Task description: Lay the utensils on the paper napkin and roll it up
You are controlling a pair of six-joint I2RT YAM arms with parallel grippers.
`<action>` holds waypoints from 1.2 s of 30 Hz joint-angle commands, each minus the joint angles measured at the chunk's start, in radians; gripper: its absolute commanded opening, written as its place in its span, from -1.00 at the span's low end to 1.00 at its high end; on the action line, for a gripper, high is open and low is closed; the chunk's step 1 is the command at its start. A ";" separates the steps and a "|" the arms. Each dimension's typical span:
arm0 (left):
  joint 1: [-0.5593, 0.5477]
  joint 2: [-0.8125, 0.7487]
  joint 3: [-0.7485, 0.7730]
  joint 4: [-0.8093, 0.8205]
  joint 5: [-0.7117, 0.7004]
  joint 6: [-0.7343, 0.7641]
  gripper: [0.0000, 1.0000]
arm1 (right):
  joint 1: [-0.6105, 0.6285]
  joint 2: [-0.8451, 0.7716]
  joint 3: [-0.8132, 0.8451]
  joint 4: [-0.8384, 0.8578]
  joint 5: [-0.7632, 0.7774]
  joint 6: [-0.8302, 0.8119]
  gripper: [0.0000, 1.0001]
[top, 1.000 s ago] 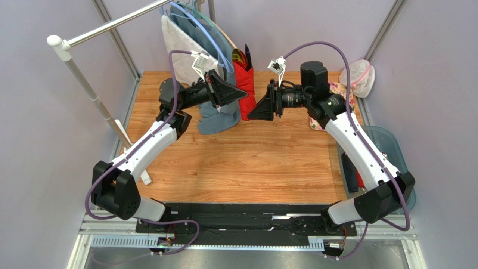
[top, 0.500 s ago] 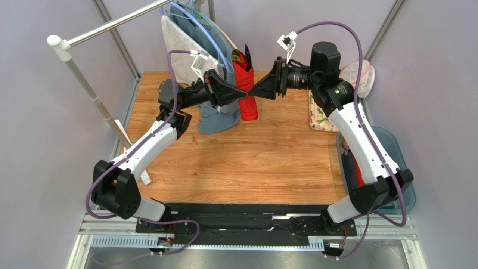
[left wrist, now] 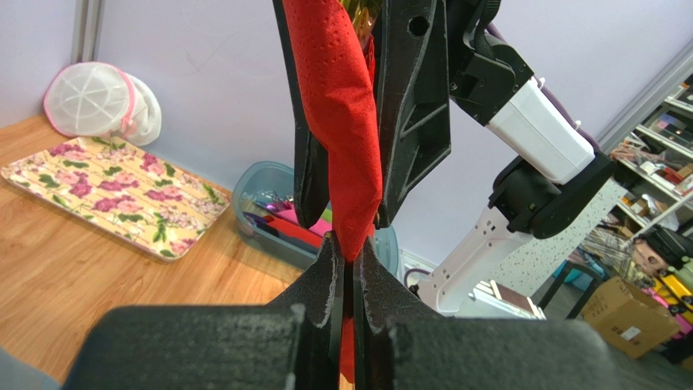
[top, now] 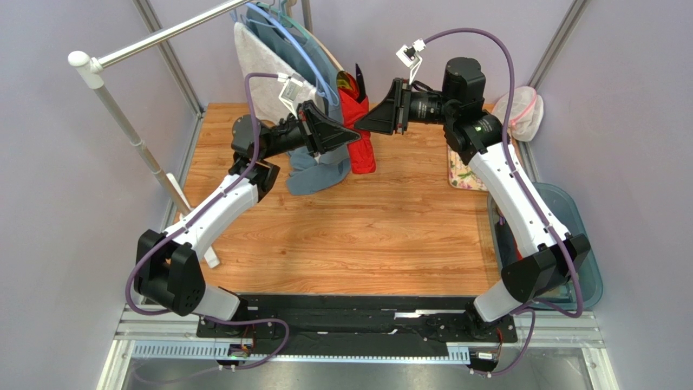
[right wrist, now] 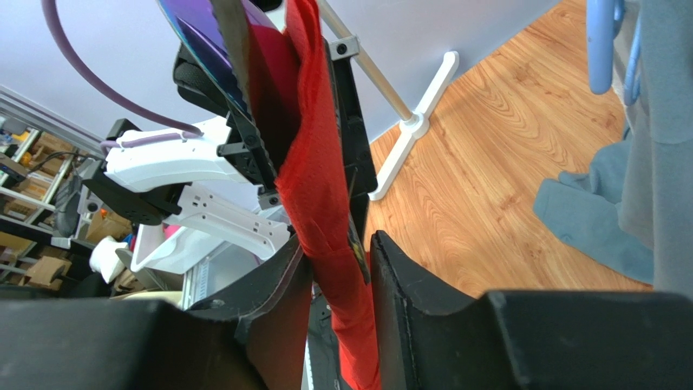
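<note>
The red paper napkin [top: 361, 146] is a narrow roll held upright in the air at the back of the table. Utensil ends [top: 358, 79] stick out of its top; an iridescent blade [right wrist: 195, 32] shows in the right wrist view. My left gripper [top: 353, 139] is shut on the roll's lower part [left wrist: 346, 162], its fingertips [left wrist: 329, 260] pinching it. My right gripper [top: 363, 123] sits higher on the roll [right wrist: 321, 187]. Its jaws stand around the roll with a small gap on one side.
A clothes rail with hangers and hanging grey and blue garments [top: 317, 175] stands just behind the roll. A floral tray [top: 462, 172] lies at the back right. A white mesh bag [top: 520, 110] and a teal bin [top: 573, 213] are further right. The white rail stand [top: 175, 191] is on the left.
My right gripper has moved from beside the roll's lower end up to its upper part. The left gripper and the roll have stayed in place.
</note>
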 commanded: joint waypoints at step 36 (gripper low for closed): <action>0.014 -0.052 -0.015 0.005 -0.007 0.045 -0.16 | -0.049 -0.041 -0.070 -0.016 -0.074 -0.068 -1.00</action>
